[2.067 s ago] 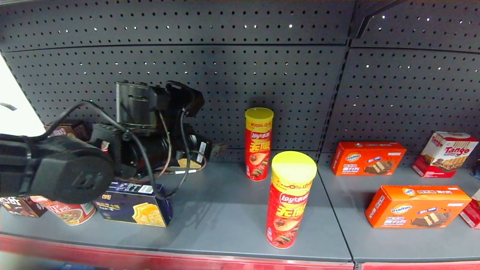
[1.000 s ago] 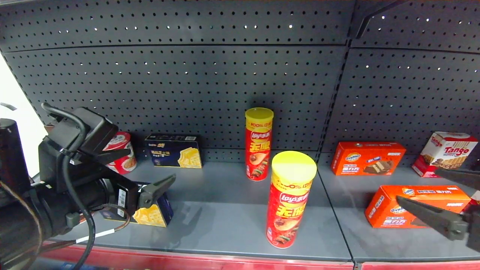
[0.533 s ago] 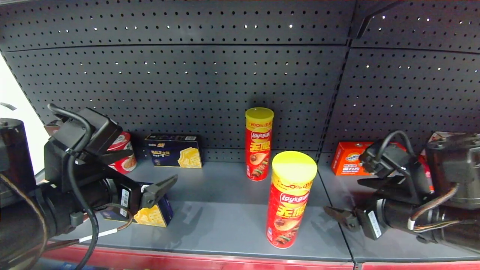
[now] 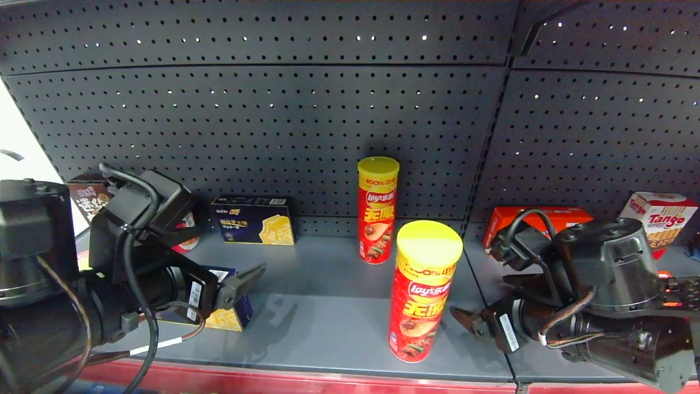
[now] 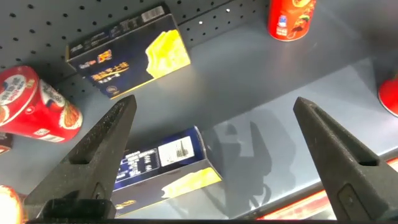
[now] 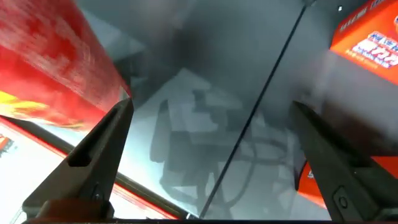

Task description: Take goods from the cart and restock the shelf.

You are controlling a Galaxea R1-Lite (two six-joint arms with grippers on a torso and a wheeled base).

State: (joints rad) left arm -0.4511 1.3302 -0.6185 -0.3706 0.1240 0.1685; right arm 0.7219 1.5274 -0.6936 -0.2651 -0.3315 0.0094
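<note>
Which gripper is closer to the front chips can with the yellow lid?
Right. The right gripper sits just beside the front chips can, on its right. The left gripper is farther off, by the blue box.

Yellow-lidded red can (image 4: 424,295) upright on shelf (image 4: 328,320)

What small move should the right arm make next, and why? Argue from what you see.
Probably ease the right gripper sideways toward the front chip can until the outside of its left finger nudges the can left, in line with the back can. The gripper sits low beside the can, empty and not touching it, and the can stands upright near the front edge of the shelf.
</note>
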